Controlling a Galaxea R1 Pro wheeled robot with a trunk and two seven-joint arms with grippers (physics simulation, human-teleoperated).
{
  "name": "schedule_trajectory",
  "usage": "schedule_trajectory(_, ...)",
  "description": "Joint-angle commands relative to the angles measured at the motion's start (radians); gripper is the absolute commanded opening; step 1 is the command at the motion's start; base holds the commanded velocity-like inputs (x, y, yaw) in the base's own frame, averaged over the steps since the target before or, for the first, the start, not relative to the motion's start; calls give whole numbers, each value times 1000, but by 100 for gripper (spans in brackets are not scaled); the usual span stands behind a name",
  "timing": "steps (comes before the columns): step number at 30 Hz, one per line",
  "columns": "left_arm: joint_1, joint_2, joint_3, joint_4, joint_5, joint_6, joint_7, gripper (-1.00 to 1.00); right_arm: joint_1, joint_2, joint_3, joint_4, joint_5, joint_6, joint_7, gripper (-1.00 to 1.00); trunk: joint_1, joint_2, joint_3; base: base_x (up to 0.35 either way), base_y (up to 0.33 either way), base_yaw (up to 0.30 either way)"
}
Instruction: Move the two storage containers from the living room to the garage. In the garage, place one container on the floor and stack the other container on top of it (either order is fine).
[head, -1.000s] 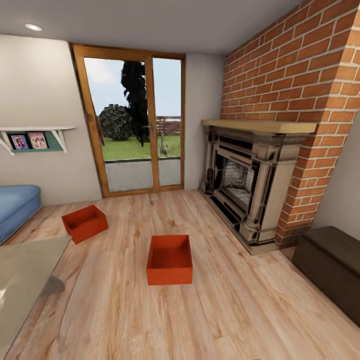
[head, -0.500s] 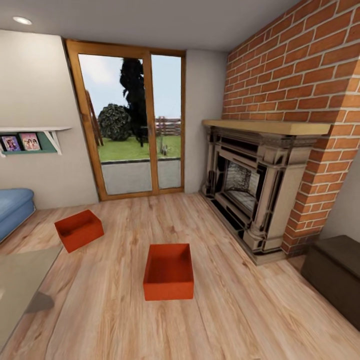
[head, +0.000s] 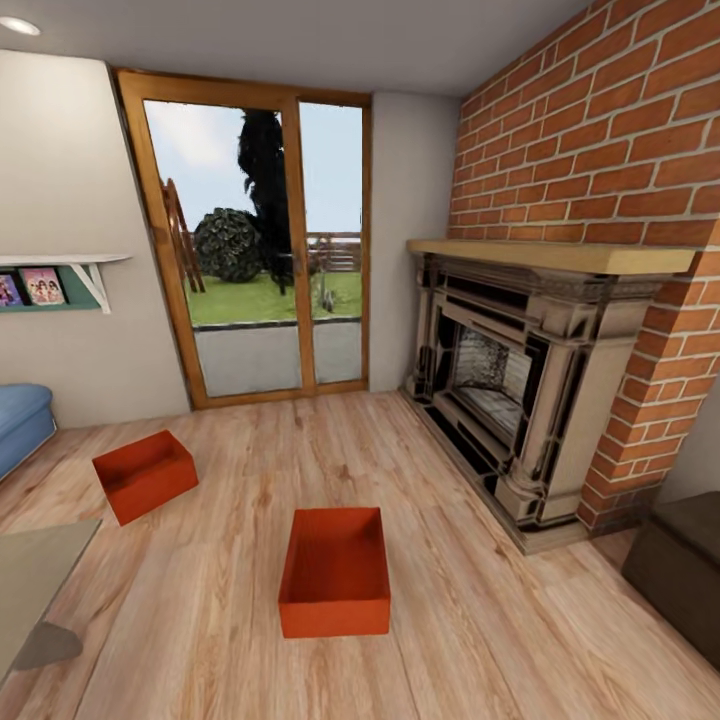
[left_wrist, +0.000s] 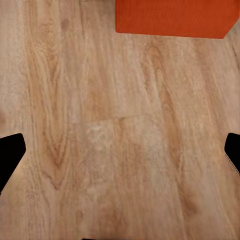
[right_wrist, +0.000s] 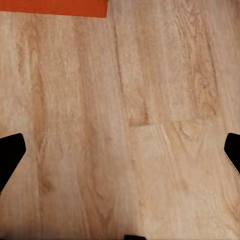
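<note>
Room: living room, with a light wood-plank floor, cream walls, a glazed garden door and a brick fireplace.
Landmark: the fireplace served as the reference for every place below.
Near container: sat on the planks out in front of the fireplace hearth, open side up, apparently empty, well apart from its twin.
Far container: lay farther from the fireplace, toward the blue sofa, turned at an angle to the near one.
Why so placed: both bins stood loose on open floor, apparently left free for pick-up; neither was held or stacked.
Left claw: fingers spread wide and empty over bare planks, an orange wall of a bin at the far edge of its view.
Right claw: likewise wide apart and empty, with a strip of orange at its view's edge.
Task stage: judged as approach; nothing had reached the garage.
Writing: none readable; the wall shelf carried small pictures, too blurred to read.
</note>
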Motion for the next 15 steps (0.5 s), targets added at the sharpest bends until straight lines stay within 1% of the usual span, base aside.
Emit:
schedule_trajectory(1, -1, -1, 5, 1, 0, -3, -1, 100, 0, 0, 1, -1, 3, 2, 0, 100, 1, -1, -1, 346, 0, 0)
schedule_trajectory(15, -1, 1, 5, 1, 1, -3, -1, 100, 0, 0, 2, -1, 3, 2, -1, 100, 1, -1, -1, 346, 0, 0)
